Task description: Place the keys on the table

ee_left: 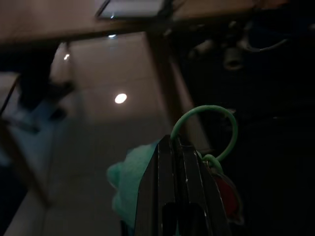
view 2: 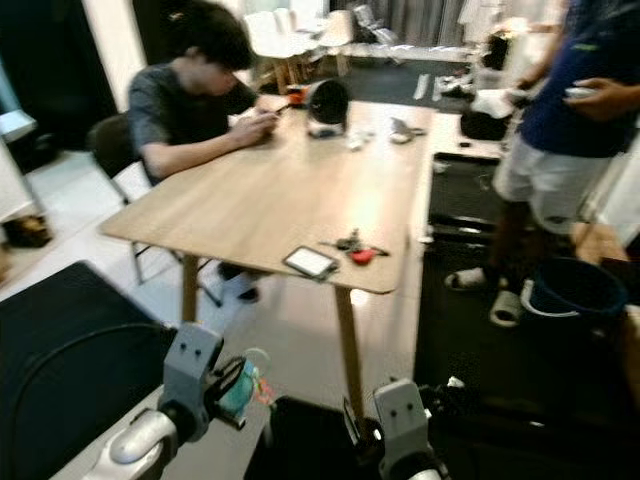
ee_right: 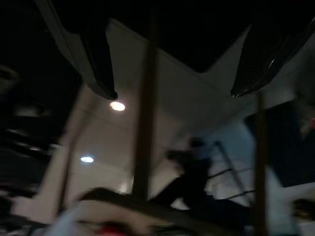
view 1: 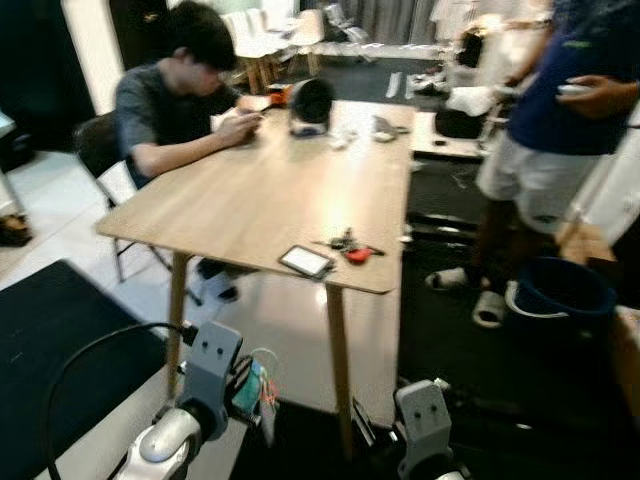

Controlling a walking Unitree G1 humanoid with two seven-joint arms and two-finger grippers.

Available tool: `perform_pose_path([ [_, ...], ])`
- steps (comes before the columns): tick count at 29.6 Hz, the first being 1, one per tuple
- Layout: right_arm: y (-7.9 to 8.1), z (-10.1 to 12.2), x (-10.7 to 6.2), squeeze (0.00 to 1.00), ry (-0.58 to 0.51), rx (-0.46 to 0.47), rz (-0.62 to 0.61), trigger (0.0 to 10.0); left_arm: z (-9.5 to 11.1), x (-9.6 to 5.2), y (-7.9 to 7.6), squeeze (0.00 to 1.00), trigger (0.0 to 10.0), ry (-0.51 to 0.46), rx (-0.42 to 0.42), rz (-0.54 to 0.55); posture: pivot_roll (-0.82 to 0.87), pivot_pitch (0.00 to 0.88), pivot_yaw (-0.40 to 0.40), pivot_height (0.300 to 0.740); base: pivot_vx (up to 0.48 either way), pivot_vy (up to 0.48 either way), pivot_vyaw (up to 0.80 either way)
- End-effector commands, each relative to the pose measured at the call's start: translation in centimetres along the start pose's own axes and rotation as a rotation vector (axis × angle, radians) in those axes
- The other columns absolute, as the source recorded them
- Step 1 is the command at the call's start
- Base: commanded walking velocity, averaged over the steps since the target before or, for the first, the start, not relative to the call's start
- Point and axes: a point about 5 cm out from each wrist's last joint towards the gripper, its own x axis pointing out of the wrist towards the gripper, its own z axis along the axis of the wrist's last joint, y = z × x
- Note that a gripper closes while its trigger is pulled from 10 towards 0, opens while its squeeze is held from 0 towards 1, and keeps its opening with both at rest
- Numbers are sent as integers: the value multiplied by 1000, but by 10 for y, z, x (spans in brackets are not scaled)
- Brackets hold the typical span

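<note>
Here the left gripper (ee_left: pixel 179 162), fingers pinched tight on the keys (view 1: pixel 255 388) with their green ring, hangs low before the table (view 1: pixel 250 195), seemingly carrying them over, while the right gripper (ee_right: pixel 170 69) idles wide apart.

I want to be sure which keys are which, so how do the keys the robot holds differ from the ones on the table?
The held keys hang low, below table height, pinched in the shut left end effector; the table keys lie loose near the near edge by a phone. The held keys have a green ring and teal tag; the table keys look dark. Both carry something red.
</note>
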Motion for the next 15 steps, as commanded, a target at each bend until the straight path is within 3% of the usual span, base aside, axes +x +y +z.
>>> perform_pose_path([
  [1,6,-4,-2,0,16,11,13,10000,-4,-1,-1,0,10000,12,-10,-2,51,97,27,740,0,0,-788],
  [9,6,-4,-2,0,14,10,13,10000,-4,-1,-2,0,10000,13,-10,-1,51,98,27,740,0,0,-760],
  [15,7,-3,-1,0,9,-15,21,10000,-4,-1,-2,0,10000,13,-9,1,52,97,27,740,0,0,0],
])
